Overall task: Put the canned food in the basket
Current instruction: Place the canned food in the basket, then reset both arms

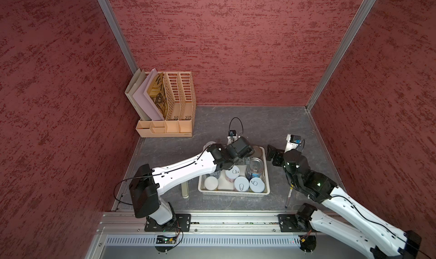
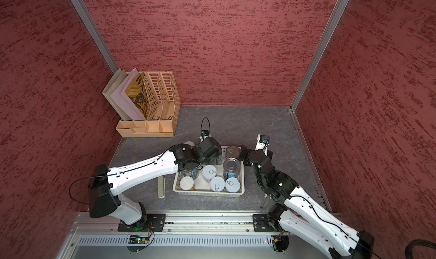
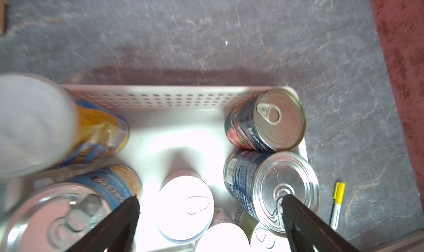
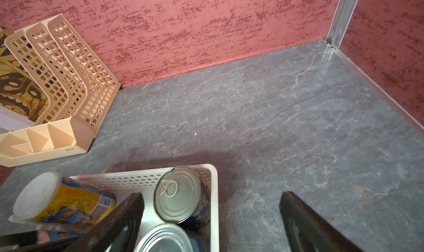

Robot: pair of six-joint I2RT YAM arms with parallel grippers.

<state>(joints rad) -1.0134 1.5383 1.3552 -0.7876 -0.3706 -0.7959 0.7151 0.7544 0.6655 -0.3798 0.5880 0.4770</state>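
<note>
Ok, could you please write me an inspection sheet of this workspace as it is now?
Surface: grey stone-look table; no spill seen.
Job's things: white basket holds eight cans; yellow-orange can is tilted at its far corner and blurred, so I cannot tell whether it is settled.
Clutter: beige case on the left arm's side of the basket; yellow-capped marker on the right arm's side; tan file organizer with folders, far corner.
Grippers: left gripper open above the basket, empty; right gripper open at the basket's edge, empty.
Cables: black cable loop at the left wrist camera, clear of the cans.
Surroundings: red textured walls; aluminium rail in front.
</note>
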